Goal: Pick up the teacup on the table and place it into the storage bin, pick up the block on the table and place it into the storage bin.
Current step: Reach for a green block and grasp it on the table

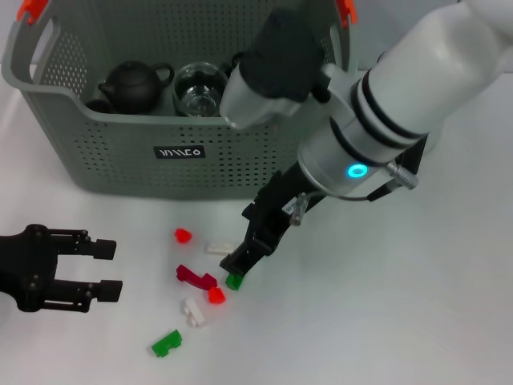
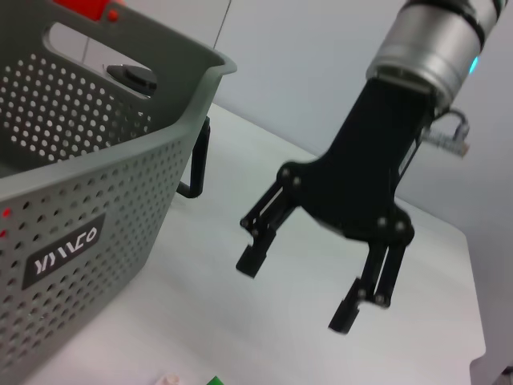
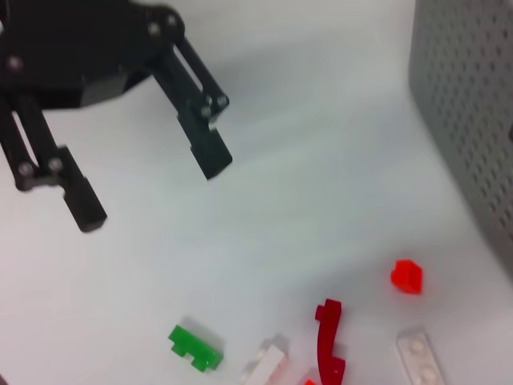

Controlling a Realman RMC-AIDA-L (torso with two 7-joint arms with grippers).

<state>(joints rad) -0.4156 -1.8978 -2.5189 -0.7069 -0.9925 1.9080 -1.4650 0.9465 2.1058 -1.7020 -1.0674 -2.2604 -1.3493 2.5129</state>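
Several small blocks lie on the white table in front of the storage bin (image 1: 120, 152): a green one (image 1: 234, 281), a dark red one (image 1: 195, 277), red ones (image 1: 183, 236), white ones (image 1: 193, 312) and another green one (image 1: 167, 343). My right gripper (image 1: 240, 265) is low over the first green block; in the left wrist view it (image 2: 296, 289) is open and empty. My left gripper (image 1: 111, 269) is open and empty at the left, apart from the blocks. No teacup shows on the table.
The storage bin holds a black teapot (image 1: 132, 84) and a glass vessel (image 1: 199, 88). The right wrist view shows the left gripper (image 3: 148, 188), the bin's wall (image 3: 473, 120) and blocks, among them a green one (image 3: 195, 347) and a red one (image 3: 406, 276).
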